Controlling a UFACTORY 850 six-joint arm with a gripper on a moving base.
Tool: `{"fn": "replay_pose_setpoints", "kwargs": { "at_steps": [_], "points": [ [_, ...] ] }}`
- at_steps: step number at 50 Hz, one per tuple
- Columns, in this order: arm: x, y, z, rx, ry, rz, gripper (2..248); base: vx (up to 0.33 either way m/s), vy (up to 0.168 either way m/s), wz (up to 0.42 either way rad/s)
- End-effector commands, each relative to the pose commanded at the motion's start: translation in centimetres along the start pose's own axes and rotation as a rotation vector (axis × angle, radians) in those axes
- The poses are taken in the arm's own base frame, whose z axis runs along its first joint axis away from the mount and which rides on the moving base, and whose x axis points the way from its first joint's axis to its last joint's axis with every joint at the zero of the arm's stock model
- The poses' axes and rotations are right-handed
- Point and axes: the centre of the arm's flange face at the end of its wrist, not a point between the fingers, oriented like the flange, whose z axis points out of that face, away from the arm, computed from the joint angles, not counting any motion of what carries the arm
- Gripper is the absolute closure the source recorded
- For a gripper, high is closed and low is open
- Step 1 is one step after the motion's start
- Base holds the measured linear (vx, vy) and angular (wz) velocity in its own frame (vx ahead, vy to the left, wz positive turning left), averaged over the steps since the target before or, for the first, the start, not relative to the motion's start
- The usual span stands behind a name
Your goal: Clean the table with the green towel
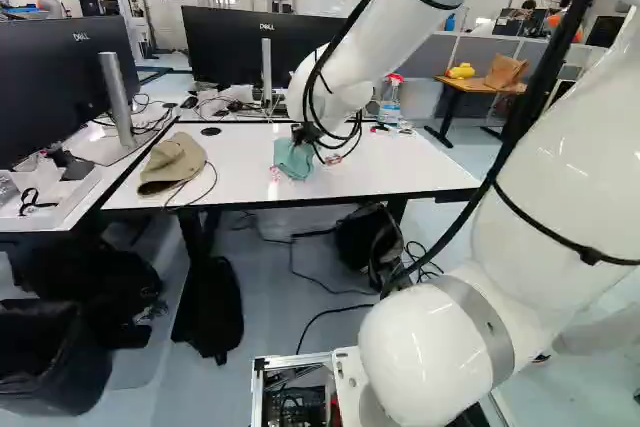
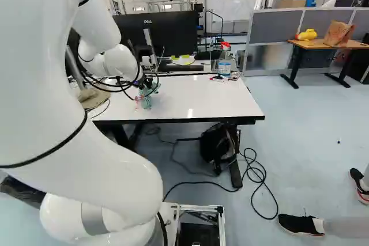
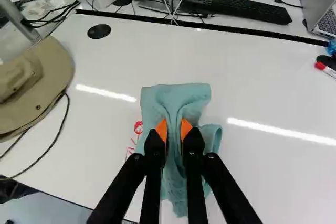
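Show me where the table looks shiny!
Wrist view: two bright glare streaks on the white table, one between the hat and the green towel, one on the towel's other side. Right base view: a small bright patch near the table's front edge, right of the towel.

Table top is smooth, glossy white (glare streaks on it). Green towel is matt cloth, textured, rumpled. Gripper looks matt black, with orange pads that look matt too. Arm has a smooth, glossy white shell; its grey joint band looks like metal. Hat, left: matt tan cloth. Spray bottle, far right: see-through plastic. Paper bag, farther right: crinkled, on a wood-look desk.
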Motion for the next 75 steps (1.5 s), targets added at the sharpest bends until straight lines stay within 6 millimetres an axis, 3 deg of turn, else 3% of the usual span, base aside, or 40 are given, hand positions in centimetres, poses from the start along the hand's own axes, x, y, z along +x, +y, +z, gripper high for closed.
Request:
{"fn": "replay_pose_setpoints", "kwargs": {
  "at_steps": [25, 40, 75],
  "points": [
    [-2.9, -2.0, -2.9, 0.039, 0.007, -0.034, 200, 0.0, 0.0, 0.0],
    [-3.0, -2.1, -3.0, 0.039, 0.007, -0.035, 200, 0.0, 0.0, 0.0],
    [-4.6, -2.1, 0.2, 0.038, -0.079, -0.036, 200, 0.0, 0.0, 0.0]
  ]
}}
